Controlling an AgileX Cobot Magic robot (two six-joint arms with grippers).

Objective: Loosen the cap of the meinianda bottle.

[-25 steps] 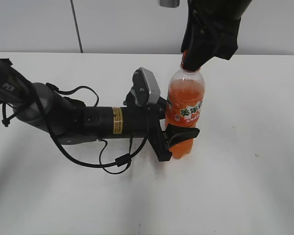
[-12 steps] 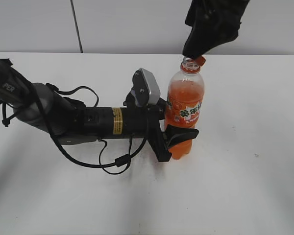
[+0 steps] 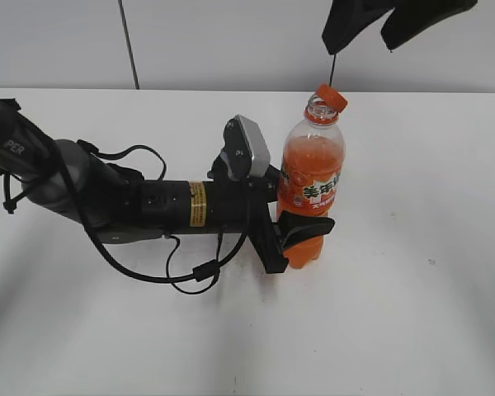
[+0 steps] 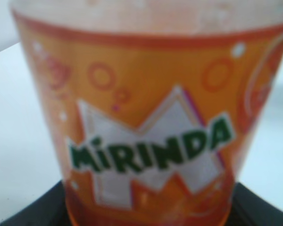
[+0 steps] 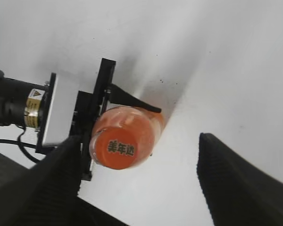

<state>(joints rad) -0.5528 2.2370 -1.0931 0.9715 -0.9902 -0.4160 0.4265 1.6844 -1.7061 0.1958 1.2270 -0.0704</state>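
Now that your right claw [image 3: 359,37] has let go and lifted, spread open, the cap [image 3: 331,98] sits tilted loose atop the meinianda bottle [image 3: 311,186], which your left claw [image 3: 301,231] grips upright on the desk [image 3: 412,289].

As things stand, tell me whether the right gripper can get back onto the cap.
Probably yes: the right gripper hangs open just above the cap, which sits tilted on the meinianda bottle, with nothing between them.

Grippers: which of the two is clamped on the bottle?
The left gripper, low across the bottle; the right gripper hangs open above the cap, touching nothing.
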